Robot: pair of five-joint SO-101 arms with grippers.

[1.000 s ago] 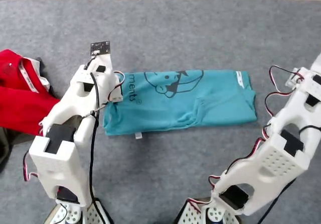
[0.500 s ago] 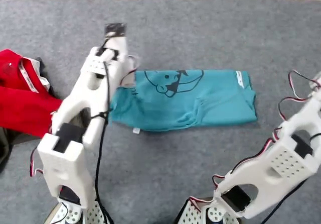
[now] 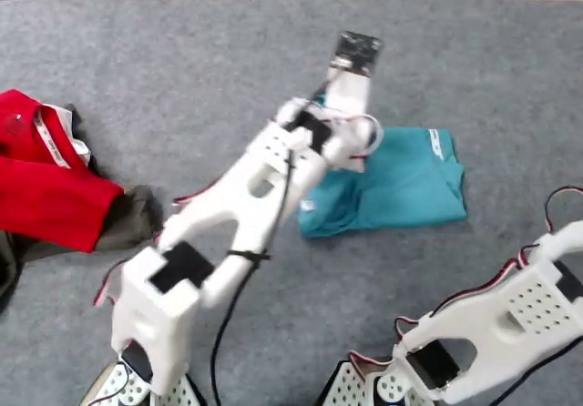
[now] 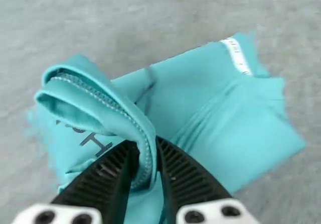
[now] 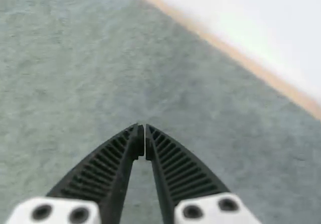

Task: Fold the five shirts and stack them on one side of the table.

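A teal shirt [image 3: 410, 183] lies on the grey table at centre right, partly folded over itself. My left gripper [image 4: 145, 156] is shut on a bunched hem of the teal shirt [image 4: 210, 118], holding it lifted above the rest of the cloth. In the high view the left arm [image 3: 273, 169] stretches diagonally from the front left over the shirt's left part. My right gripper [image 5: 141, 139] is shut on nothing, over bare grey felt near the table's edge. The right arm [image 3: 510, 315] sits at the front right.
A red shirt [image 3: 41, 174] lies heaped at the left edge on darker clothing [image 3: 137, 217]. A pale wooden edge [image 5: 235, 58] borders the felt in the right wrist view. Bare grey felt [image 3: 182, 69] spreads at the back.
My left arm swung from the shirt's left end to the right, dragging that end over the middle, so the shirt now spans about half its former width. The right arm drew back toward the front right.
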